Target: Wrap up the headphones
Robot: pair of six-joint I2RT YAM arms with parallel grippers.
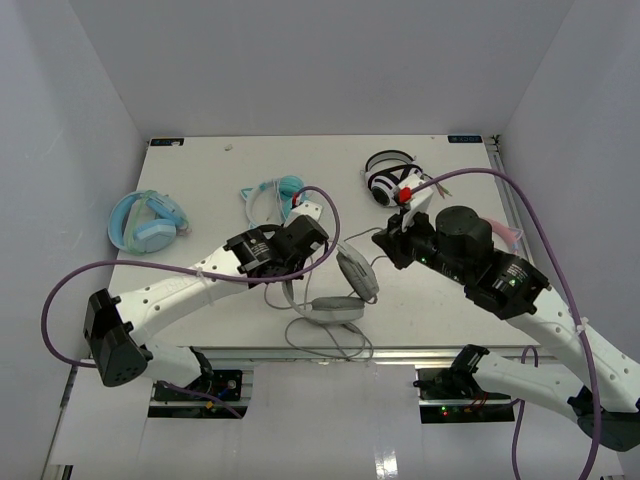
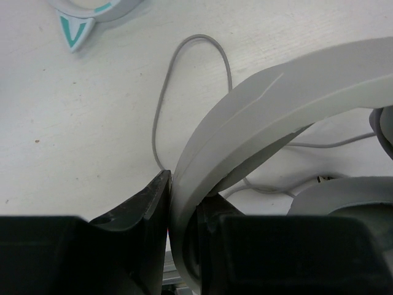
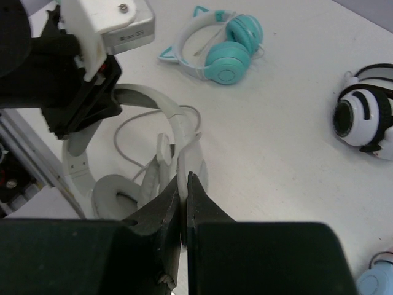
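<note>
- The left claw (image 1: 318,245) is clamped on the headphones (image 1: 357,272). Its two fingers (image 2: 147,203) press either side of the grey-white headband (image 2: 276,104).
- From that grip the headband arches up and away to the claw's right. A padded cup (image 2: 344,193) sits just beside the right-hand finger.
- The cable (image 2: 161,104) lies in a loose loop on the tabletop (image 2: 73,135) ahead of the left claw, and more of it runs under the headband.
- The right claw (image 3: 184,190) has its jaws together with almost no gap. I cannot tell whether any cable is nipped between them.
- The headband's lower end (image 3: 191,153) stands right at the right claw's tips. The cups (image 3: 116,190) lie just left of the tips, and the left claw (image 3: 92,104) grips the band beyond them.
- From above, both claws face each other across the headphones. The cups and the loose cable (image 1: 330,345) lie between them, towards the near edge.
- Teal cat-ear headphones (image 3: 227,52) rest well ahead of the right claw.
- Striped headphones (image 3: 365,120) lie far to the right claw's right.
- Pale blue headphones (image 1: 148,222) lie well apart from the left claw, behind and to the left of it.
</note>
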